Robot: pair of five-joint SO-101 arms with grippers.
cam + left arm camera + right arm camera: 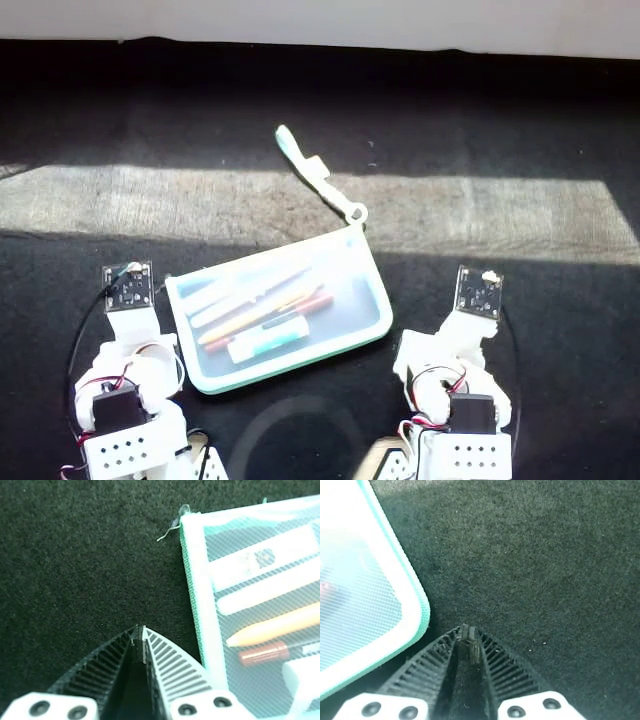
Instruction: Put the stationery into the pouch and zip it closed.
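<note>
Pinching nothing, the left claw has its ribbed jaws pressed together at the tips, low over the black cloth of the bench. Just beside it runs one teal-edged short side of the pouch, and a loose thread sticks out from the pouch's corner. Through the mesh show white pens, an orange pen and a red pen.

The right claw is likewise closed tip to tip and holds nothing. It sits over the cloth close to a rounded corner of the pouch, not touching it.

From the high view, the pouch lies flat and slightly askew between the two folded arms, with the left arm at one short end and the right arm off the other. The stationery lies inside it, side by side along its length. Whether the zip is shut I cannot tell. A strap trails from the pouch's far corner out across a sunlit band that crosses the bench beyond the pouch.
</note>
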